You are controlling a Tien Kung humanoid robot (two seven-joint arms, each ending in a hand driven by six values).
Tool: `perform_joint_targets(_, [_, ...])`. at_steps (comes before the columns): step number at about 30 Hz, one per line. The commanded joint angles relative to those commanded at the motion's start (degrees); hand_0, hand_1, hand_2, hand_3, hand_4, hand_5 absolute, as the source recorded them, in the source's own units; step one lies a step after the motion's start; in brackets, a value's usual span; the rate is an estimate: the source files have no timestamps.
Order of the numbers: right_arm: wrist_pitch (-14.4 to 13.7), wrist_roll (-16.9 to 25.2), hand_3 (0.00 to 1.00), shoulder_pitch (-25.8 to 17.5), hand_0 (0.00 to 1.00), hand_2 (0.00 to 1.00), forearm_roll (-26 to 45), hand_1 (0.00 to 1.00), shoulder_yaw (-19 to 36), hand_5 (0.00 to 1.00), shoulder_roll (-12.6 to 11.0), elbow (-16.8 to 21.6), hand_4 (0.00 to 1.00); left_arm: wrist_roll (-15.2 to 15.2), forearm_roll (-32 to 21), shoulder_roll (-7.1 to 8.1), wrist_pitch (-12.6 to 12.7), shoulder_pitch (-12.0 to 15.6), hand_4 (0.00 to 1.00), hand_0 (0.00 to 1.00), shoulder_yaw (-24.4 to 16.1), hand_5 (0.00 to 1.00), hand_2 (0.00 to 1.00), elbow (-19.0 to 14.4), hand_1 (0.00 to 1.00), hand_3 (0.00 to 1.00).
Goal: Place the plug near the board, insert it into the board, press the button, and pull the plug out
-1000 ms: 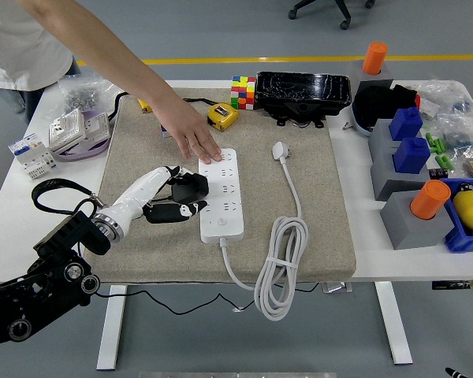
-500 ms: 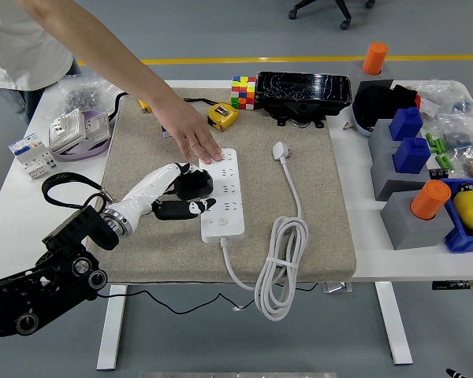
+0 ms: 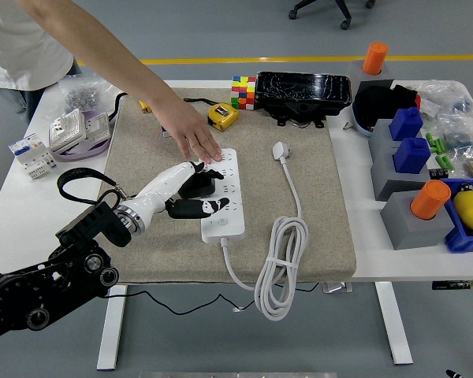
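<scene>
Head view: left hand [image 3: 195, 193] reaching over board [image 3: 221, 195], fingers clamped on black plug [image 3: 197, 187].
Board: lying on mat [image 3: 315, 213].
Person's hand [image 3: 195, 138]: pressing board's far end.

I find no legible text, label, brand, number or sign anywhere in the head view. The white power strip [image 3: 222, 194] shows only socket holes and no print I can read. The yellow tape measure [image 3: 222, 116] has a dark face, but any marking on it is too small to make out. The white switch boxes [image 3: 71, 129] at the table's left carry marks too blurred for me to read.
</scene>
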Motion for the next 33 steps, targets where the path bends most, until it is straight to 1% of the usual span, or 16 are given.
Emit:
perform_joint_targets(6, [-0.01, 0.00, 0.592, 0.03, 0.675, 0.690, 0.03, 0.683, 0.27, 0.524, 0.10, -0.02, 0.929, 0.11, -0.16, -0.54, -0.20, -0.78, 0.765, 0.750, 1.01, 0.453, 0.747, -0.11, 0.758, 0.701])
perform_joint_targets(11, [-0.01, 0.01, 0.592, 0.03, 0.675, 0.690, -0.02, 0.683, 0.37, 0.525, 0.17, 0.00, 0.928, 0.04, -0.06, -0.69, -0.20, -0.87, 0.766, 0.748, 0.87, 0.455, 0.746, -0.08, 0.756, 0.701])
perform_joint_targets(15, [-0.03, 0.01, 0.593, -0.02, 0.675, 0.690, -0.05, 0.684, 0.49, 0.524, 0.25, -0.02, 0.929, -0.23, 0.11, -0.50, 0.05, -0.45, 0.768, 0.745, -0.17, 0.458, 0.744, -0.58, 0.756, 0.698])
perform_joint_targets(18, [-0.02, 0.01, 0.593, -0.10, 0.675, 0.690, -0.08, 0.684, 0.52, 0.524, 0.29, -0.02, 0.929, -1.05, -0.30, -0.34, 0.54, 0.19, 0.768, 0.745, -1.78, 0.458, 0.744, -1.41, 0.756, 0.698])
perform_joint_targets(19, [-0.03, 0.01, 0.593, -0.11, 0.675, 0.690, -0.09, 0.684, 0.51, 0.524, 0.30, -0.04, 0.929, -1.64, -0.80, -0.31, 0.84, 0.44, 0.768, 0.745, -2.37, 0.458, 0.744, -1.69, 0.756, 0.698])
perform_joint_targets(20, [-0.03, 0.01, 0.593, -0.13, 0.674, 0.690, -0.10, 0.684, 0.48, 0.525, 0.31, -0.05, 0.929, -2.73, -1.94, -0.28, 1.35, 0.82, 0.774, 0.698, -3.21, 0.455, 0.715, -2.02, 0.712, 0.675])
perform_joint_targets(22, [-0.03, 0.01, 0.593, -0.10, 0.674, 0.690, -0.12, 0.684, 0.46, 0.525, 0.33, -0.06, 0.929, -4.09, -3.84, -0.27, 2.00, 1.25, 0.774, 0.698, -4.14, 0.455, 0.715, -2.25, 0.712, 0.675])
perform_joint_targets(24, [-0.04, 0.02, 0.593, -0.02, 0.674, 0.690, -0.13, 0.684, 0.53, 0.525, 0.41, -0.06, 0.929, -6.58, -7.00, -0.39, 3.45, 2.13, 0.774, 0.698, -5.77, 0.455, 0.715, -2.07, 0.712, 0.675])
perform_joint_targets(25, [-0.04, 0.03, 0.593, 0.01, 0.675, 0.690, -0.14, 0.683, 0.56, 0.525, 0.45, -0.06, 0.929, -7.57, -8.32, -0.43, 4.03, 2.46, 0.775, 0.532, -6.32, 0.438, 0.642, -1.92, 0.597, 0.638])
perform_joint_targets(28, [-0.05, 0.05, 0.593, 0.07, 0.675, 0.690, -0.14, 0.683, 0.57, 0.525, 0.55, -0.06, 0.929, -11.54, -13.56, -0.57, 6.14, 3.60, 0.775, 0.532, -8.29, 0.438, 0.642, -0.72, 0.597, 0.638])
perform_joint_targets(31, [-0.05, 0.06, 0.593, 0.07, 0.675, 0.690, -0.13, 0.683, 0.58, 0.525, 0.62, -0.08, 0.929, -14.41, -18.51, -0.65, 7.66, 4.59, 0.775, 0.532, -10.03, 0.438, 0.642, 0.73, 0.597, 0.638])
perform_joint_targets(32, [-0.05, 0.06, 0.593, 0.06, 0.673, 0.690, -0.14, 0.683, 0.58, 0.525, 0.63, -0.08, 0.928, -14.98, -19.67, -0.65, 7.93, 4.80, 0.768, 0.394, -10.39, 0.393, 0.543, 1.03, 0.412, 0.605])
perform_joint_targets(33, [-0.06, 0.05, 0.593, 0.04, 0.673, 0.690, -0.13, 0.683, 0.57, 0.525, 0.64, -0.12, 0.928, -15.66, -21.33, -0.64, 8.23, 5.11, 0.768, 0.394, -10.88, 0.393, 0.543, 1.45, 0.412, 0.605])
